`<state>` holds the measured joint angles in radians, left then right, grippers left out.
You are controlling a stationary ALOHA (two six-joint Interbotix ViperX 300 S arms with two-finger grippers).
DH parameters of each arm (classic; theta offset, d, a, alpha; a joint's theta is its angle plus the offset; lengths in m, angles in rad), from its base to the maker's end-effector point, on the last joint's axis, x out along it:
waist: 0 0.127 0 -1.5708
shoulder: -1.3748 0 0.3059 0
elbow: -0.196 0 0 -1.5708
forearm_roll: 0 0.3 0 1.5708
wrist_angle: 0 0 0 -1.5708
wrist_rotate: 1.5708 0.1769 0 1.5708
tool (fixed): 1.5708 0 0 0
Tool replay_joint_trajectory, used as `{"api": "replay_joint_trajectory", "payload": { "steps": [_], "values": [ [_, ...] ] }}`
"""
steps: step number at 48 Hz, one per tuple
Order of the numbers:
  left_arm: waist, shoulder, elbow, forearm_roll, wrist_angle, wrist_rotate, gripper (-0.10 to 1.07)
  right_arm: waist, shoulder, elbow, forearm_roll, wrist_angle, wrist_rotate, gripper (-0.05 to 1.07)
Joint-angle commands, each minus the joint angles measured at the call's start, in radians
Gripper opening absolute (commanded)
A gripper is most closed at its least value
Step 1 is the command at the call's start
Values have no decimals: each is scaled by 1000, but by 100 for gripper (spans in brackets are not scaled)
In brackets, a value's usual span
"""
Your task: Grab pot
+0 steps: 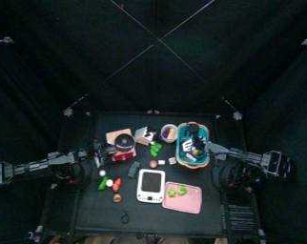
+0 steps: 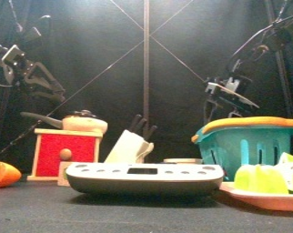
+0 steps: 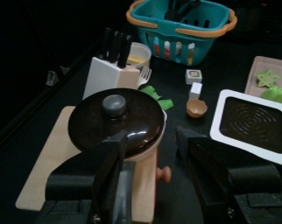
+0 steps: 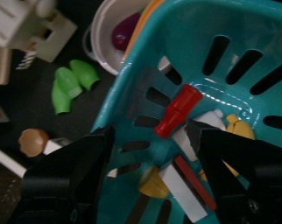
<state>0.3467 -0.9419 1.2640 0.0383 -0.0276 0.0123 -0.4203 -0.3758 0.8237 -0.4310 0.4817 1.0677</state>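
Observation:
The pot is small and round with a pale rim. It stands just left of the teal basket, to the right of the knife block. In the right wrist view the pot holds something purple and touches the basket's wall. In the left wrist view the pot peeks out behind the knife block. My right gripper is open above the basket's rim, beside the pot. My left gripper is open over the pale pan with a dark lid, well short of the pot.
The pan sits on a red-fronted wooden box. A white toy stove and a pink plate with green pieces lie at the front. Small toy foods are scattered at the front left. The basket holds several items.

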Motion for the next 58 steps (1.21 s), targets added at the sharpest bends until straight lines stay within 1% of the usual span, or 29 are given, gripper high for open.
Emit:
{"api": "replay_joint_trajectory", "payload": {
  "steps": [1,7,19,27,35,44,49,58],
  "values": [
    [-26,2,-17,2,-5,2,85,40,-17,-35,-3,-15,-2,97],
    [-41,2,-17,0,-3,2,85,61,-29,-49,-12,-14,-2,97],
    [-41,2,-14,-2,-5,-2,85,60,-81,-43,-46,-12,6,97],
    [-41,2,-12,-2,-6,-2,85,69,-97,-49,-41,-26,8,96],
    [-41,2,-12,0,-8,-2,85,112,-83,-60,-41,-71,9,96],
    [-41,2,-12,0,-8,-2,85,144,-54,-81,-34,-149,11,96],
    [-40,2,-12,-2,-8,0,85,152,-14,-97,-23,-195,11,96],
    [-38,2,-11,-2,-8,0,85,164,67,-118,-20,-225,8,96]
  ]
}}
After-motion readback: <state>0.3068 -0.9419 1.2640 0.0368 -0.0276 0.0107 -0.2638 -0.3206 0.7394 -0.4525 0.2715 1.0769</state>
